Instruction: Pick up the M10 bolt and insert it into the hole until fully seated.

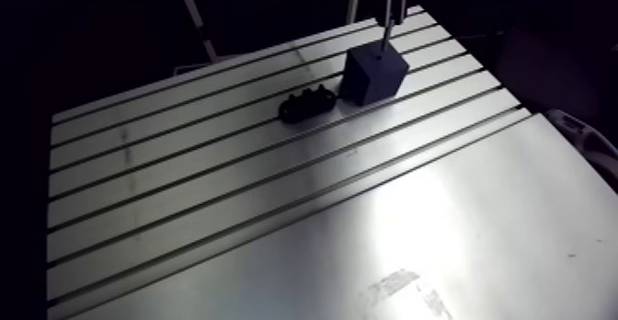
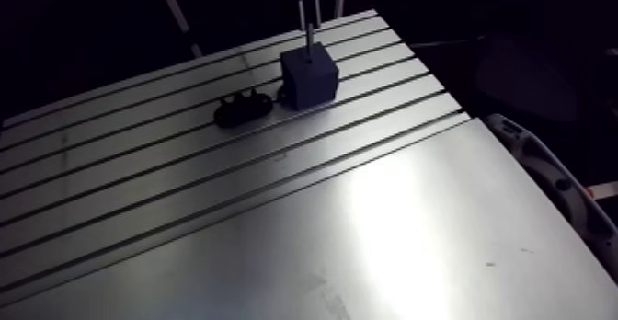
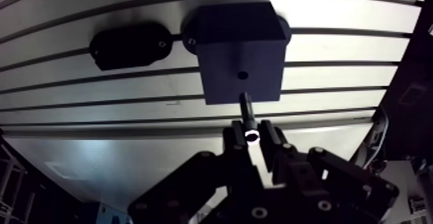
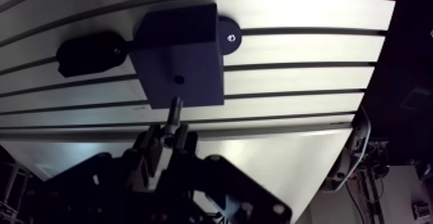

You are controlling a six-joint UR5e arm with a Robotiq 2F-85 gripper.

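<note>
A dark blue block (image 3: 240,53) stands on the slotted table, with a small round hole (image 3: 242,75) in its top face. My gripper (image 3: 251,136) is shut on the M10 bolt (image 3: 247,111), whose shank points down toward the block. In the wrist view the bolt's tip is just short of the hole, near the block's closer edge. In the arm view the bolt (image 1: 386,29) hangs upright just above the block (image 1: 372,73); whether it touches the top I cannot tell.
A black holder (image 1: 310,103) with bumps on top lies on the table beside the block. The block sits on a black base plate (image 4: 229,35) fixed to the slots. The table's smooth part (image 1: 441,232) spreads nearer the camera.
</note>
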